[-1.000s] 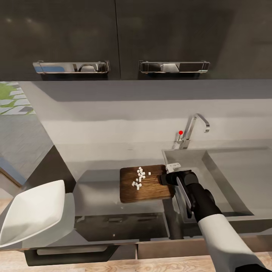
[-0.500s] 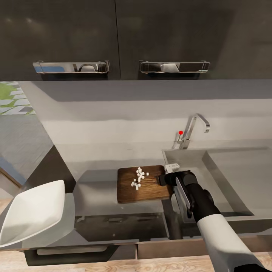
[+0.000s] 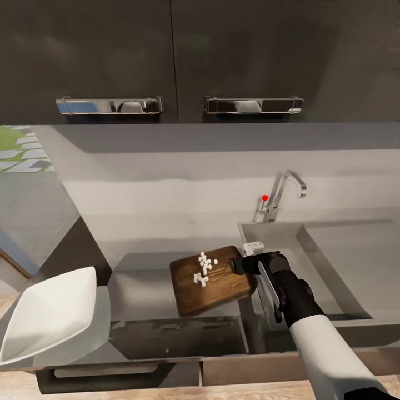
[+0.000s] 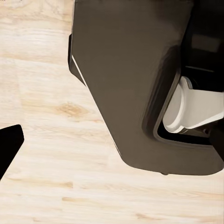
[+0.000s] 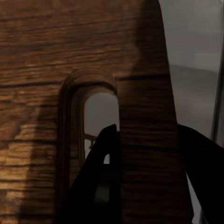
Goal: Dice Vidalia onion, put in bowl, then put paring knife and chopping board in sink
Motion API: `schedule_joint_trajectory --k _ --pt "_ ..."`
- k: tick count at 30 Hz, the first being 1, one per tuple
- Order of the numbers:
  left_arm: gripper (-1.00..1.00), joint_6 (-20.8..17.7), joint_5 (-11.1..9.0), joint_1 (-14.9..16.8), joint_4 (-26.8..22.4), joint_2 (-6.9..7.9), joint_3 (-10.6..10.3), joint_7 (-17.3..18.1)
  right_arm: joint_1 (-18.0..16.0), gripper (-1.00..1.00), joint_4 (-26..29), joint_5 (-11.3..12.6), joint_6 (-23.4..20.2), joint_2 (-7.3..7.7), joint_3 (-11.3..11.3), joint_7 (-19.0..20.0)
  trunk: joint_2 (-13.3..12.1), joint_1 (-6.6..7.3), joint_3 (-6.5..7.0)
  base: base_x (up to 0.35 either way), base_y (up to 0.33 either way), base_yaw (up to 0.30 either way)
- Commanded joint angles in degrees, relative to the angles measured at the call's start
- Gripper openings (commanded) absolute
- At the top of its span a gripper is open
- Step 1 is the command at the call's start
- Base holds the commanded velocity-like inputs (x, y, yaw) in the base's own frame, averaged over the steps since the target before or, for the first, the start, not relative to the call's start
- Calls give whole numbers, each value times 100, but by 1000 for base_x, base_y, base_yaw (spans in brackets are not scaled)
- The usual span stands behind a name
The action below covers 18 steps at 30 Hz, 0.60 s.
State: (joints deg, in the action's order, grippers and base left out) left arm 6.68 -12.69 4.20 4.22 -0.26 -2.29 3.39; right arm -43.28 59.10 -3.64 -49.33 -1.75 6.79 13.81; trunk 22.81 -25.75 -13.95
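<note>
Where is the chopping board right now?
In the head view the chopping board sits skewed at the countertop's front, just left of the sink, gripped at its right end by the right tool.

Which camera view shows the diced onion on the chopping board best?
The head view: the diced onion lies as white cubes on the whole chopping board. The right wrist view gives a close wood surface, no cubes. The left wrist view shows floor.

chopping board (image 3: 214,280): turned, left end swung nearer | camera shifted slightly
</note>
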Motion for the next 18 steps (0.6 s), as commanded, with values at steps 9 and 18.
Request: schedule_joint_trajectory --k 9,18 --pt "100 44 -58 11 28 -1 -26 31 -5 -100 5 -41 -24 0 -2 26 11 -3 71 0 0 0" --pt "100 44 -58 11 34 -1 -26 31 -5 -100 5 -39 -27 0 -2 32 11 -3 153 0 0 0"
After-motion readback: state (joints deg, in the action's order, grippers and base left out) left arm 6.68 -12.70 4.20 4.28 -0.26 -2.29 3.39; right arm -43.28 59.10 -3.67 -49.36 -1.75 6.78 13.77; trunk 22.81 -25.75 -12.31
